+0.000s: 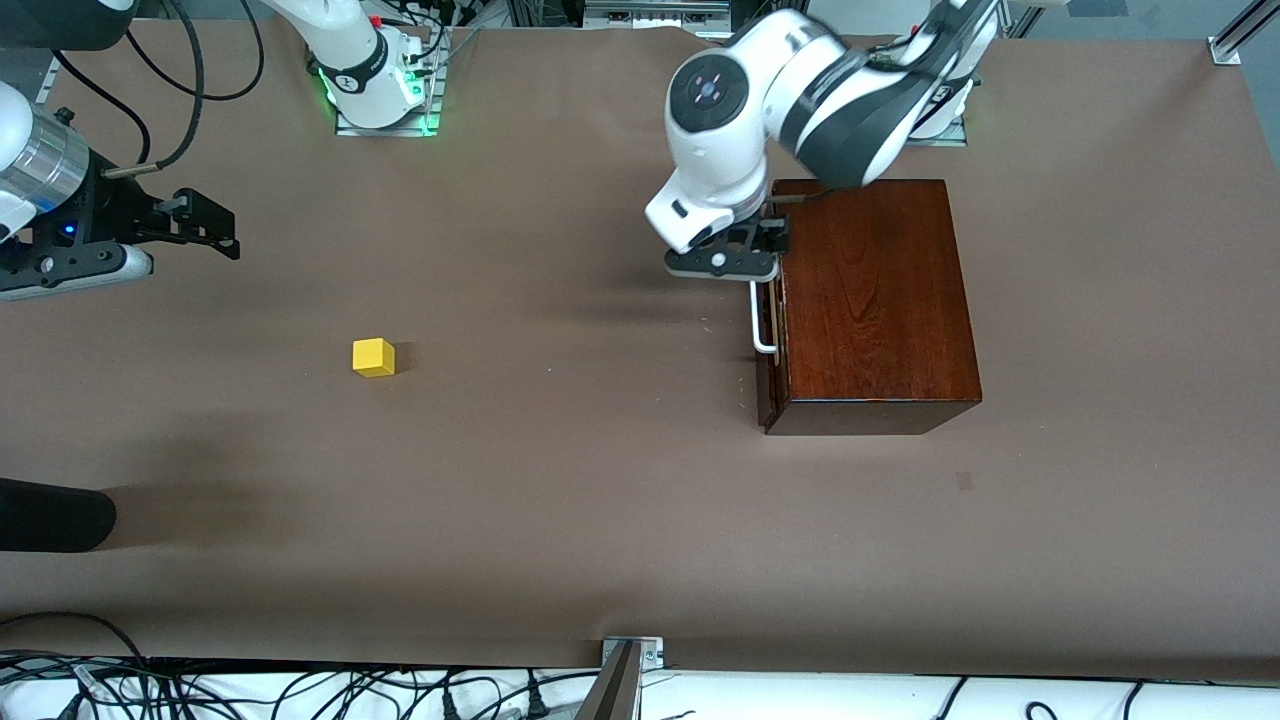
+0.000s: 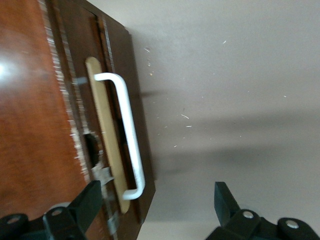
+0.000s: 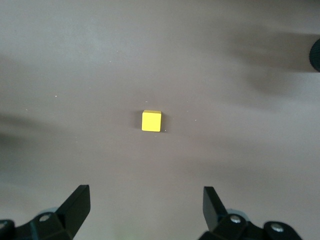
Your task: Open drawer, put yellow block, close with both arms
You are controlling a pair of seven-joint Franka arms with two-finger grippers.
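The dark reddish-brown wooden box stands toward the left arm's end of the table. Its drawer looks shut, and its white bar handle faces the right arm's end. My left gripper is open over the handle's end farther from the front camera. In the left wrist view the handle runs between the open fingers, apart from both. The yellow block lies on the table toward the right arm's end. My right gripper is open, up in the air, and empty. The right wrist view shows the block ahead of its fingertips.
The table is covered in brown paper. A dark rounded object juts in at the right arm's end, nearer the front camera than the block. Cables and a metal bracket lie along the table's nearest edge.
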